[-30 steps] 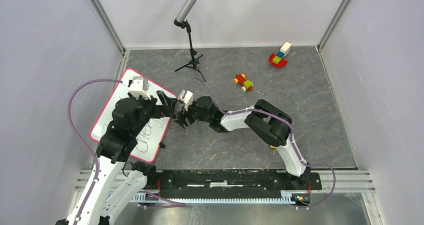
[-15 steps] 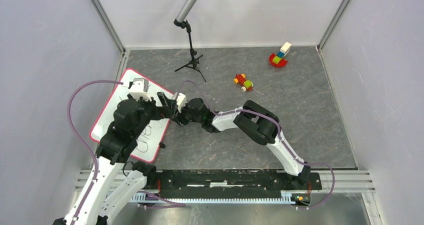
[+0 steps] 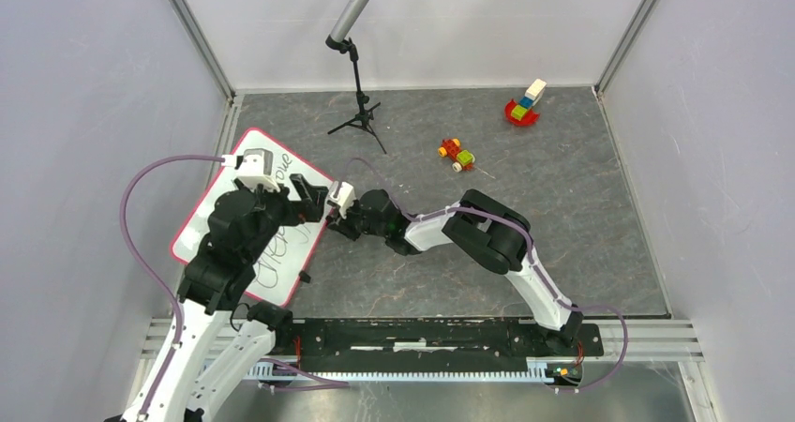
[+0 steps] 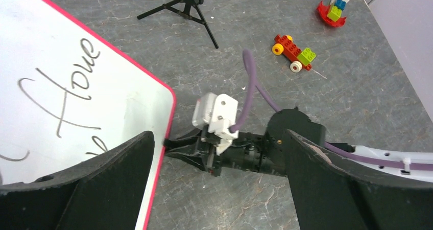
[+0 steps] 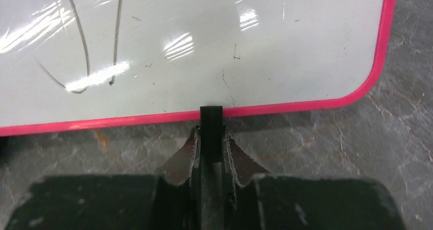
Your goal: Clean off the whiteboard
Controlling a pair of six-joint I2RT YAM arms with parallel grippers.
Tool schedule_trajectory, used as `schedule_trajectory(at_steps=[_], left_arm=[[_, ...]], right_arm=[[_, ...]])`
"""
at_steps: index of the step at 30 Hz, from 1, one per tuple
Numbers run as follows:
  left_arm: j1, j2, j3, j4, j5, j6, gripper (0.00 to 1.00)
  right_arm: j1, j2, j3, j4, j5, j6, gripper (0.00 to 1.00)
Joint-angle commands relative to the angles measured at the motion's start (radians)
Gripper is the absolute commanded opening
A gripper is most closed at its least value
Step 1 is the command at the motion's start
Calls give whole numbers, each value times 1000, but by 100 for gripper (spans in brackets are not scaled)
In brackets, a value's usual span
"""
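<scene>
The whiteboard (image 3: 199,234) lies flat at the left of the table, pink-rimmed, with black handwriting (image 4: 61,97) on it. My right gripper (image 3: 325,218) reaches to the board's right edge, low over the table. In the right wrist view, my right gripper (image 5: 211,138) is shut on a small black edge clip (image 5: 211,116) that sits on the pink rim of the whiteboard (image 5: 204,46). My left gripper (image 3: 305,197) hovers over that same edge. In the left wrist view, my left gripper (image 4: 218,138) stands wide open with nothing between its fingers, looking down on the right arm's wrist.
A black microphone tripod (image 3: 356,113) stands at the back. A toy car of bricks (image 3: 456,154) and a red brick boat (image 3: 523,108) lie at the back right. A second black clip (image 3: 306,275) sits on the board's near right edge.
My right gripper moved down at the board's edge and went from open to shut on the black clip. The left arm shifted slightly left; its gripper stayed open.
</scene>
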Motion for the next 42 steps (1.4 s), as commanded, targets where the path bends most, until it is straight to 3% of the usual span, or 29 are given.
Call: schedule_trajectory(at_steps=[1,12,18,19,24,28,37,42], left_arm=[[17,19,-2,47,11,37,100],[34,62,2,53,42,37,100],[34,163,93,3,61,60,100],[34,189,122,-19,61,62,100],[34,293,227,-63,79,66,100],[34,298,241,-56,55,50,100],[33,317,283,-58,-14,33,100],[33,347,355,-40,96,3,100]], right_arm=[[-42,-89,-102,10,-97,-28,0],[-206,-301,-433,14,-305,-27,0],[-366,-342,-444,-212,-389,-15,2],[-385,-348,-434,-259,-396,-27,7],[-401,-398,-394,-407,-319,-69,54],[-401,-472,-381,-516,-239,-51,73],[-333,-733,-536,-595,-56,198,82],[-317,-898,-534,-839,295,203,84]])
